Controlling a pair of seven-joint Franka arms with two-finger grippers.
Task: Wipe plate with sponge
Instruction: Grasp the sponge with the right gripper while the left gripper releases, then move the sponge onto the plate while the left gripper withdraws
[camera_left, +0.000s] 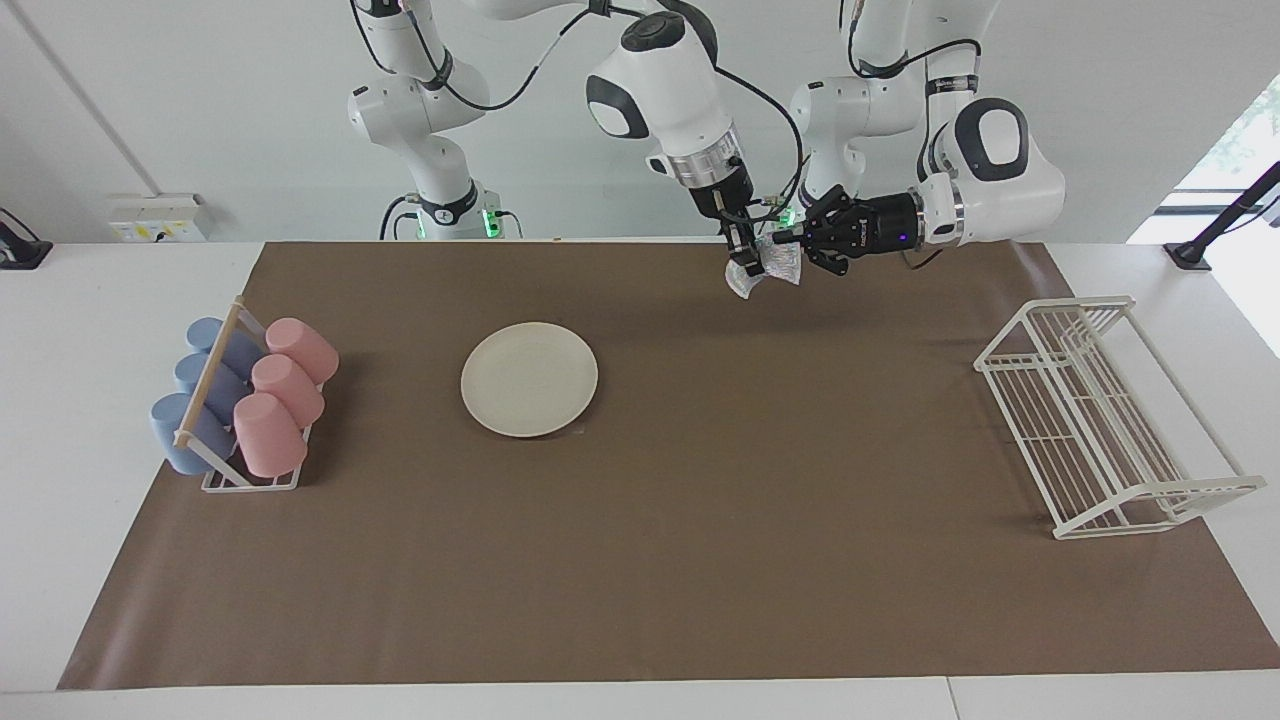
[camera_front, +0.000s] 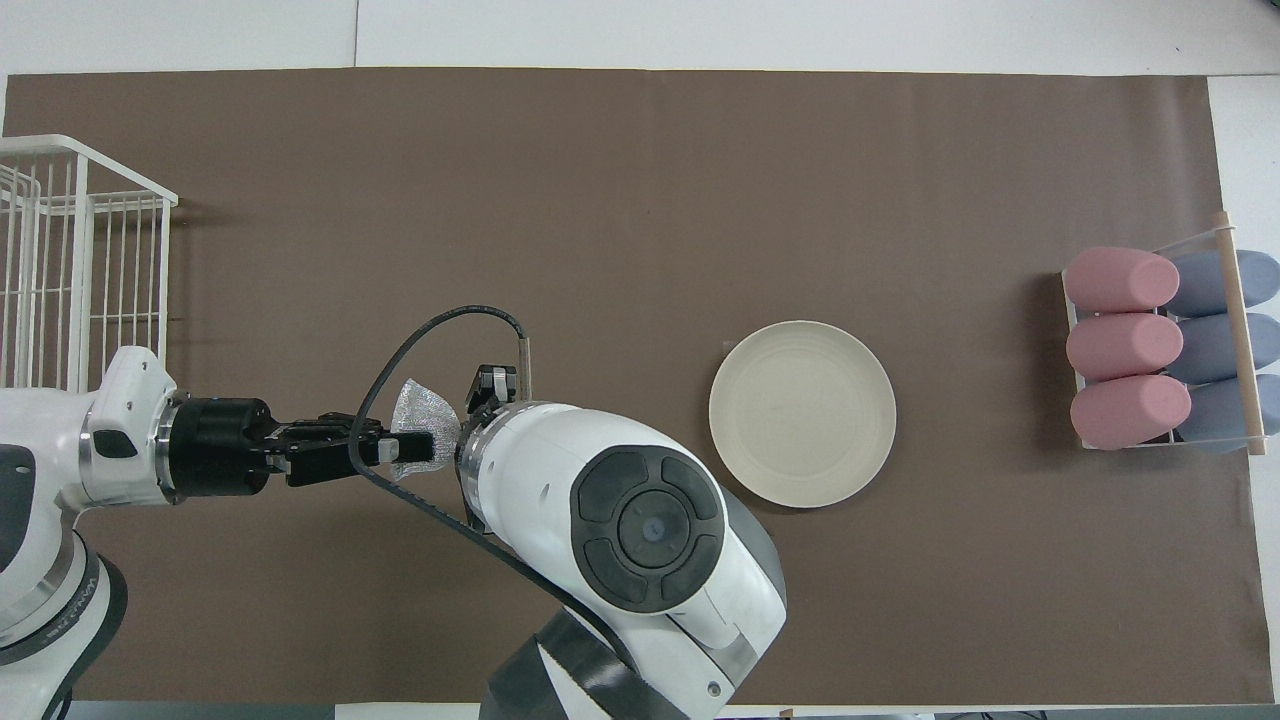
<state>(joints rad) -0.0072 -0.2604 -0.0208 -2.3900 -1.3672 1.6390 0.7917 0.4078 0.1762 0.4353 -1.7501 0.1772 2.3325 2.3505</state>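
The silvery crinkly sponge (camera_left: 768, 266) (camera_front: 421, 424) hangs in the air over the brown mat, toward the left arm's end of the table. My left gripper (camera_left: 783, 242) (camera_front: 408, 451) reaches in level and is shut on one end of it. From above, my right gripper (camera_left: 744, 266) points down and is shut on the other end; in the overhead view its own wrist hides its fingertips. The cream-white plate (camera_left: 529, 379) (camera_front: 802, 412) lies flat on the mat, apart from both grippers and bare.
A rack of pink and blue cups (camera_left: 245, 398) (camera_front: 1160, 350) stands at the right arm's end of the mat. A white wire rack (camera_left: 1100, 415) (camera_front: 70, 260) stands at the left arm's end. The brown mat (camera_left: 700, 560) covers the table.
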